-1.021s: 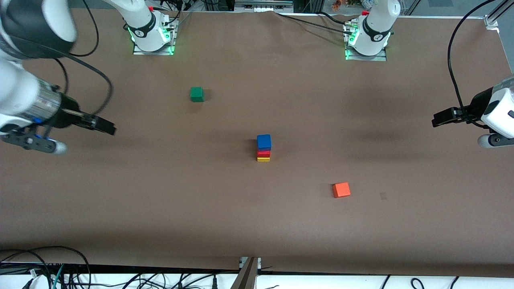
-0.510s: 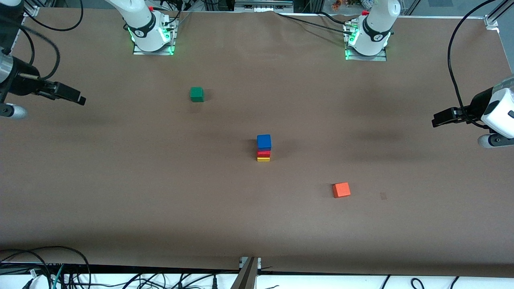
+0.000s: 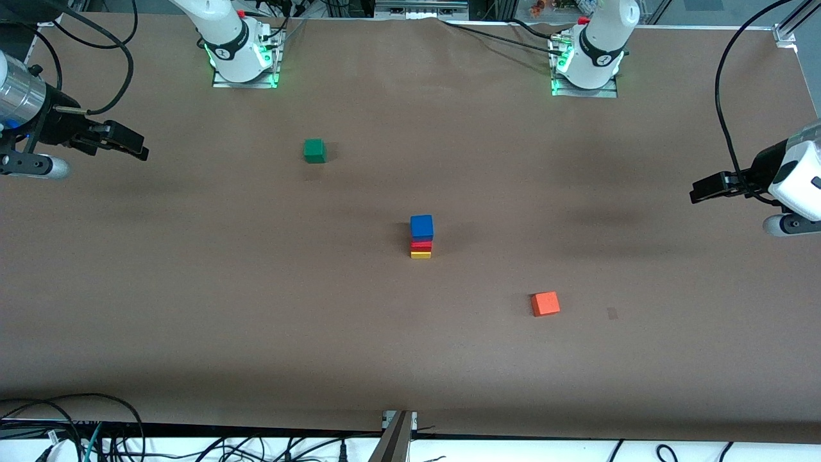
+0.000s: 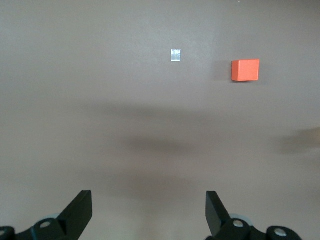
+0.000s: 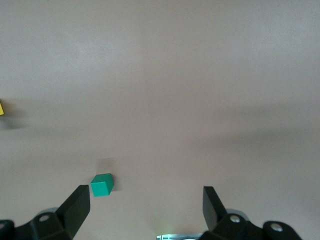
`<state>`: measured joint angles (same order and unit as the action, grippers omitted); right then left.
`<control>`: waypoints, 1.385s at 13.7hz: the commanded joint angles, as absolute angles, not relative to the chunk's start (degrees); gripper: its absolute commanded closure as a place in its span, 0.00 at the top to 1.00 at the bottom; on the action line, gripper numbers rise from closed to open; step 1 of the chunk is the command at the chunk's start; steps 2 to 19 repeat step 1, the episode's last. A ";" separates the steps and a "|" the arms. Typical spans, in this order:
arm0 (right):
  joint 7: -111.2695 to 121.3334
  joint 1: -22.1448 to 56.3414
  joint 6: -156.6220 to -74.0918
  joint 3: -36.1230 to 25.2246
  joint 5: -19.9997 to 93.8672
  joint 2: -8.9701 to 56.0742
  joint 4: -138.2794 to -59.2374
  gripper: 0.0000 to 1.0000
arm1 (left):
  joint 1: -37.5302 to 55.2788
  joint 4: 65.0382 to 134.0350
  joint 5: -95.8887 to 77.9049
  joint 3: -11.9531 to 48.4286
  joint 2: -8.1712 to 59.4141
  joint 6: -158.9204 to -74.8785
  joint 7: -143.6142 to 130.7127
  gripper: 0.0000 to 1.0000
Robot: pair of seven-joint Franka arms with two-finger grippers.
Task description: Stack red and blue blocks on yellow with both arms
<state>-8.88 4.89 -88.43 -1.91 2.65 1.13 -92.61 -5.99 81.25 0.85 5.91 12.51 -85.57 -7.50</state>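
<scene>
Blue block [image 3: 421,226] tops red block [image 3: 421,244] on yellow [image 3: 421,255] mid-frame; keep your spread-jawed left gripper [image 3: 700,190] and right gripper [image 3: 136,147] at the frame's edges, since any sweep inward topples it.

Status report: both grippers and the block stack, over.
Left gripper and right gripper open, empty, at table ends. Blue block on red block on yellow block. Nothing obstructing.
</scene>
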 commanded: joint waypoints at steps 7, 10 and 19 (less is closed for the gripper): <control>-7.74 3.78 -88.24 -0.79 1.67 0.97 -91.59 1.00 | -6.24 80.51 1.32 6.15 12.74 -85.69 -6.24 1.00; -7.74 3.78 -88.24 -0.79 1.67 0.97 -91.59 1.00 | -6.24 80.51 1.32 6.15 12.74 -85.69 -6.24 1.00; -7.74 3.78 -88.24 -0.79 1.67 0.97 -91.59 1.00 | -6.24 80.51 1.32 6.15 12.74 -85.69 -6.24 1.00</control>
